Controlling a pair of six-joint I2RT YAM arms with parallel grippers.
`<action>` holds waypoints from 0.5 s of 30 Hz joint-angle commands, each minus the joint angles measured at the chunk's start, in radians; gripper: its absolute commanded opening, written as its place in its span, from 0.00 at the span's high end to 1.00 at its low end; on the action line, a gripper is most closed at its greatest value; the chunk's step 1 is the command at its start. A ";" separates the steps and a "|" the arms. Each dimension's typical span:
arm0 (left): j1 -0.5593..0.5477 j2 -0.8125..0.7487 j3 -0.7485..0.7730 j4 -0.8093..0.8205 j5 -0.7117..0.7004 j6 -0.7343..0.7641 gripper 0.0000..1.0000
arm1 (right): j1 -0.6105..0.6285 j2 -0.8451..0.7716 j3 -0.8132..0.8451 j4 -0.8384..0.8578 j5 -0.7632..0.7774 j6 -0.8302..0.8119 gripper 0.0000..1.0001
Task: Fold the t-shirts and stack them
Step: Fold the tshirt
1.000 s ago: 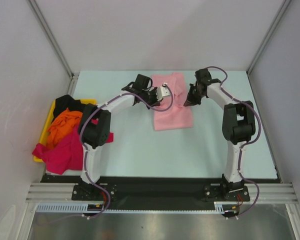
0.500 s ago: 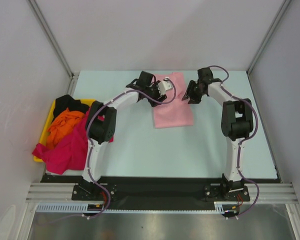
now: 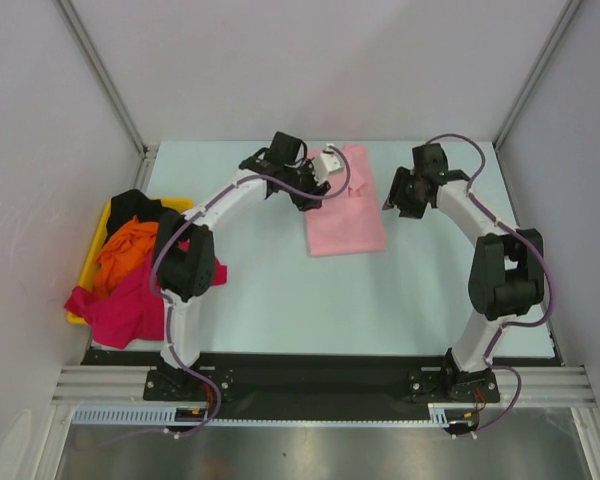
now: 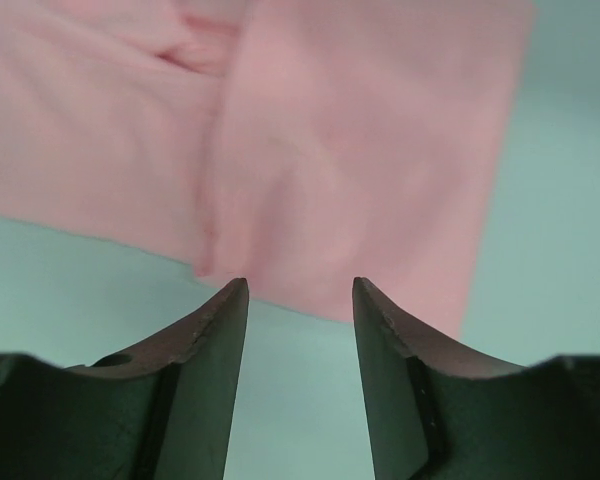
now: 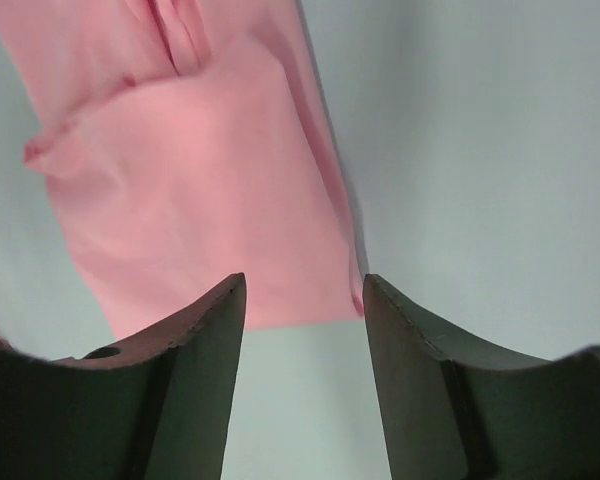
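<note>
A light pink t-shirt (image 3: 346,210) lies folded into a narrow rectangle at the back middle of the table. My left gripper (image 3: 308,194) hovers at its left edge, open, with nothing between the fingers. In the left wrist view the pink t-shirt (image 4: 360,150) lies just beyond the open left gripper (image 4: 300,290). My right gripper (image 3: 396,196) stands open to the right of the shirt, apart from it. The right wrist view shows the pink t-shirt (image 5: 200,180) ahead of the empty right gripper (image 5: 304,285). More t-shirts are piled at the left: magenta-red (image 3: 120,305), orange (image 3: 125,250) and black (image 3: 132,205).
A yellow tray (image 3: 96,238) at the left edge holds the pile of shirts, with the magenta-red one spilling over its near side. Grey walls close the table at the back and both sides.
Both grippers have opened and let go of the pink t-shirt, which now lies flat. The right arm has drawn back to the right; the left gripper has lifted off the shirt's left edge.
</note>
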 commanded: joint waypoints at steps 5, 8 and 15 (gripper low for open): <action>-0.105 -0.046 -0.186 -0.095 0.083 0.210 0.41 | 0.024 0.002 -0.200 0.089 -0.095 0.049 0.44; -0.117 -0.039 -0.218 -0.060 0.066 0.251 0.38 | 0.025 0.028 -0.217 0.109 -0.125 0.063 0.45; -0.146 0.003 -0.267 -0.011 -0.057 0.264 0.39 | 0.030 0.066 -0.243 0.138 -0.147 0.082 0.48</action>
